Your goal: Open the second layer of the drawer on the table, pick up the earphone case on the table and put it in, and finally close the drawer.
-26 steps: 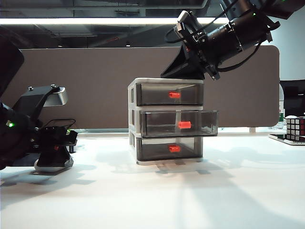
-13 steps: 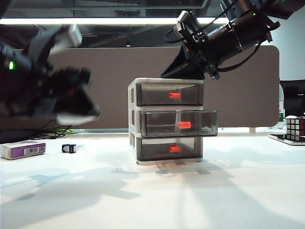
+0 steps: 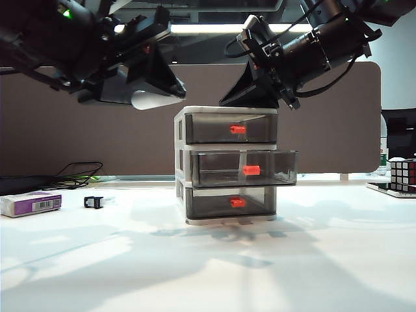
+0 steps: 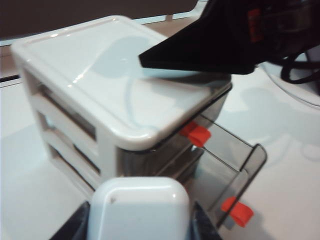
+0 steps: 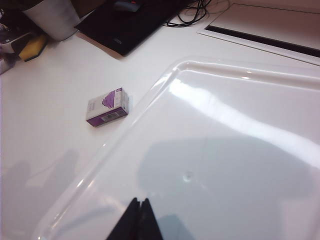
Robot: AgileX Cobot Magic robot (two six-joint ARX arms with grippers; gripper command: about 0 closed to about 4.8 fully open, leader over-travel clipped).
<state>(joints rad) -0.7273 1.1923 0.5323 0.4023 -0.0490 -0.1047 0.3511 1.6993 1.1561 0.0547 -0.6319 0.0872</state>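
Risk: we see the left end effector clamping the earphone case above and beside the drawer; it may clip the frame and miss the open second layer. Right end effector, fingers together, presses the top.

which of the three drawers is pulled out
The middle drawer, the second layer of the cabinet: its front and red-orange handle stick out past the frame, while the top drawer and bottom drawer sit flush.
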